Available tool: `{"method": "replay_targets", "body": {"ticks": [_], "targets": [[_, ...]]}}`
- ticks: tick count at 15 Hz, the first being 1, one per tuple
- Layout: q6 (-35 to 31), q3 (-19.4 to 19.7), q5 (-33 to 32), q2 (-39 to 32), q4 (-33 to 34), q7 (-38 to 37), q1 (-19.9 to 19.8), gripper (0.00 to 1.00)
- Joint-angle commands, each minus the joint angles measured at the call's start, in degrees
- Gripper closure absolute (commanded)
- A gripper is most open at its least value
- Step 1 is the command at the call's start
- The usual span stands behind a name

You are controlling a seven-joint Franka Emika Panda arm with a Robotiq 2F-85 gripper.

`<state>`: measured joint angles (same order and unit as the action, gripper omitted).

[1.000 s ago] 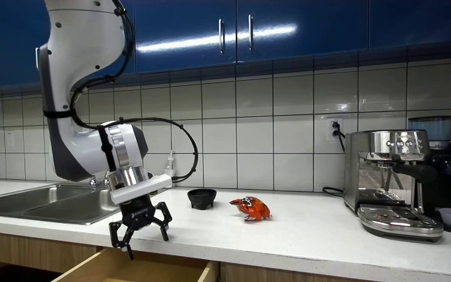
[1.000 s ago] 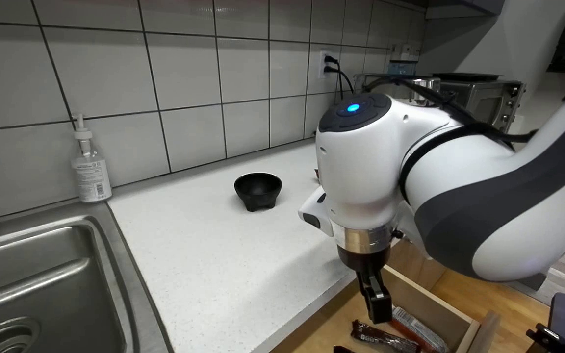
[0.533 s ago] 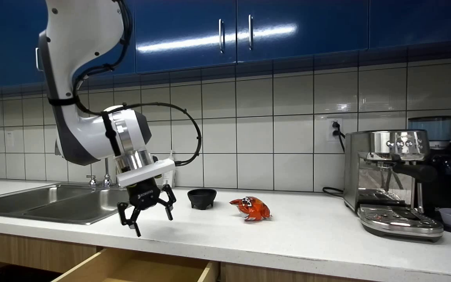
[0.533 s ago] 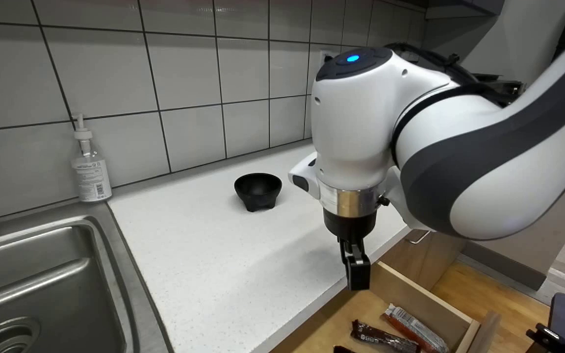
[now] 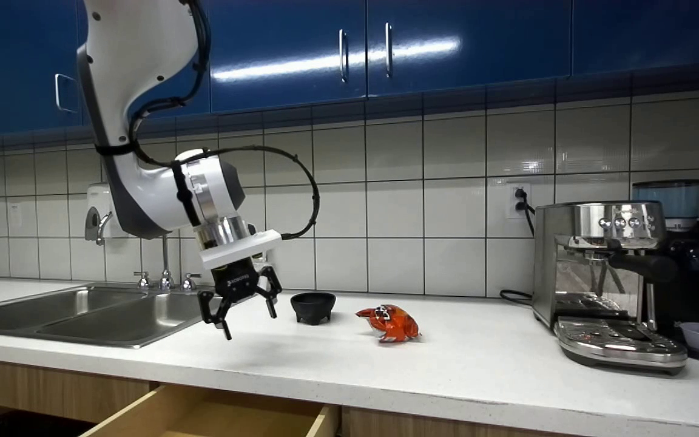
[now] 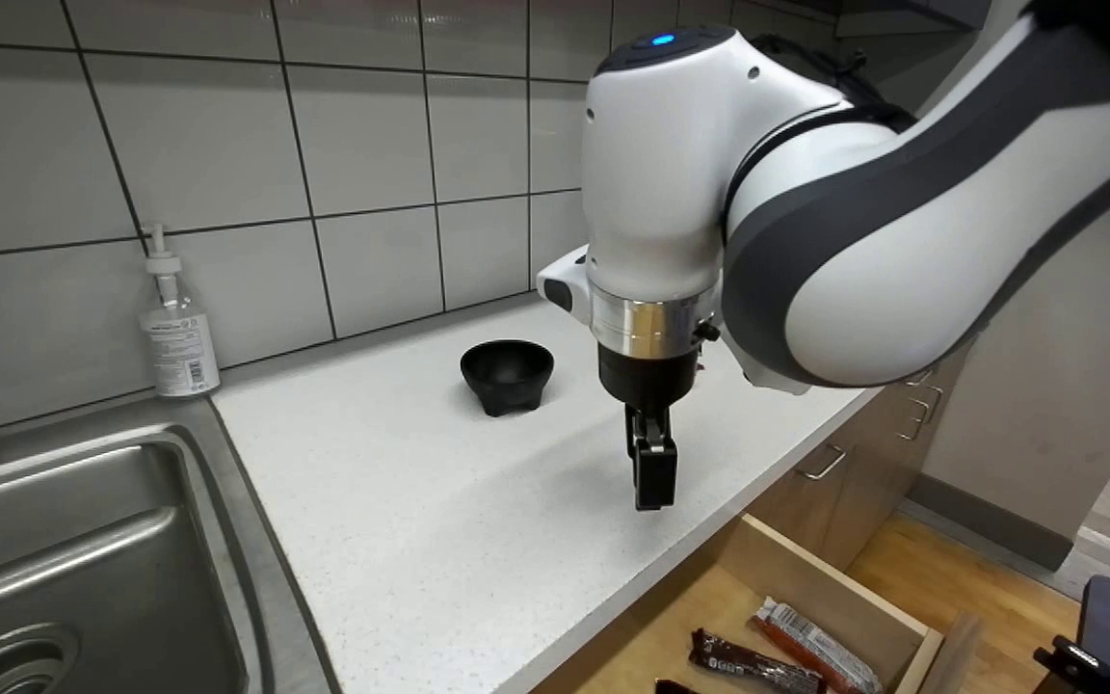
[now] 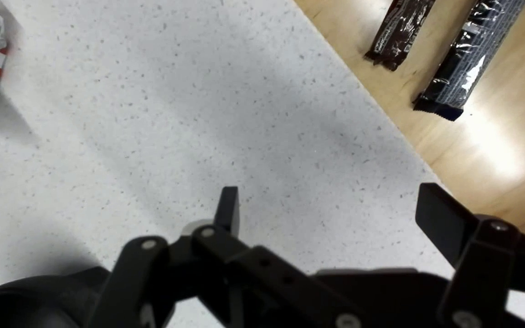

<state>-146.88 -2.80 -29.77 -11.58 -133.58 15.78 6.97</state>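
Hanging above the counter [image 5: 477, 364], spread wide and holding nothing, the gripper [image 5: 250, 326] is near the bowl [image 5: 314, 311] standing there; a low sideways swing could knock that over

White speckled counter [image 5: 446, 370], straight front edge, steel double sink [image 5: 113, 318] set in toward one end. On top: black bowl [image 6: 507, 378], upright on stubby feet; orange packet [image 5: 392, 323], crumpled, near bowl but apart; espresso machine [image 5: 604, 285] and black grinder [image 5: 691, 267], close together, well away from bowl. Pump bottle [image 6: 179, 349], upright at sink's back corner, on counter or sink rim, can't tell which. Below, open wooden drawer [image 6: 806, 578]: brown bar [image 6: 753, 663], red bar [image 6: 820, 648], black bar [image 7: 470, 59], all wrapped, lying flat on its floor.
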Motion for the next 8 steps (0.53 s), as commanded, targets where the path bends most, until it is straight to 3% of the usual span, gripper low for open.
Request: {"method": "replay_targets", "body": {"ticks": [1,8], "targets": [[4.48,-0.46,3.43,-1.62,3.77,0.94,-0.82,0.0],[18.57,-0.52,7.56,-1.49,6.88,-1.91,-0.15,0.0]]}}
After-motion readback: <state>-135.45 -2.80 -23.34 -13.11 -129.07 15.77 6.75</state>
